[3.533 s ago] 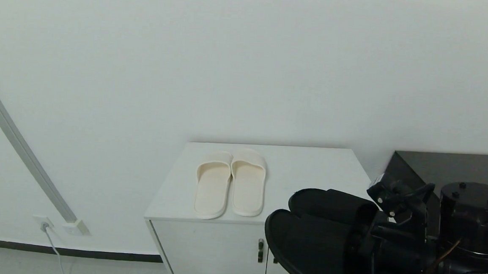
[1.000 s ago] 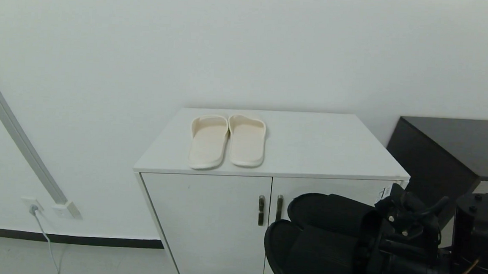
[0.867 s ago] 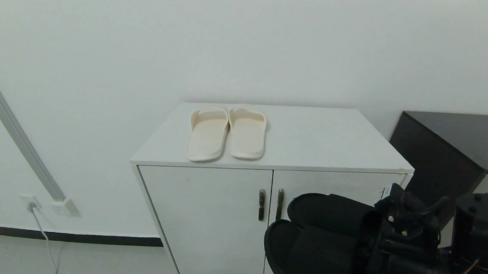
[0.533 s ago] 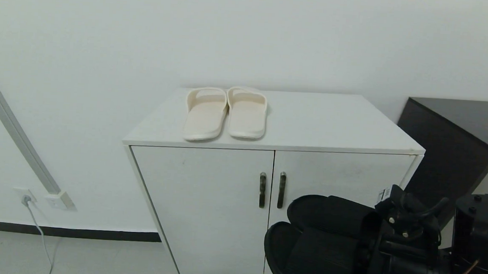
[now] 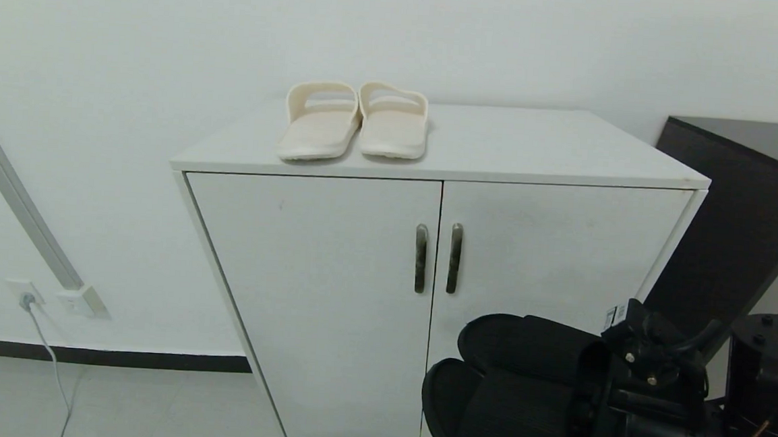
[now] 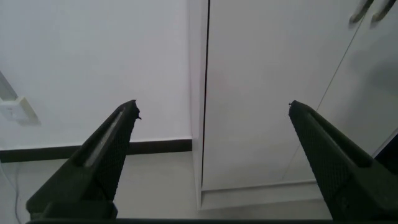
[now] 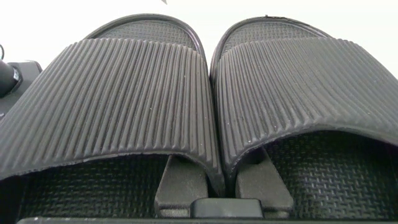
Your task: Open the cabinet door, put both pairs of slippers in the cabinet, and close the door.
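Over the last few seconds the whole head view shifted, so the camera moved, not the things. The cabinet [image 5: 318, 275] went from showing mostly its top to showing its full front. Both doors [image 5: 549, 255] were shut, and the two handles [image 5: 420, 257] sat side by side at the middle seam. That likely put the robot at door height, ready for the opening step, which was not yet done.

The black slippers [image 5: 514, 381] kept their place low in front of the cabinet's right door, carried in the air. The cream slippers [image 5: 354, 122] stayed where they were, side by side on the left part of the cabinet top. Neither pair was inside yet.

The left gripper [image 6: 212, 107] hung low before the cabinet's left front corner. Its jaws were spread wide and held nothing, so it looked free to take a handle. The right gripper [image 7: 222, 186] had one finger under each strap of the black slippers [image 7: 211, 106]. It was clamped on the two inner walls where the pair met.
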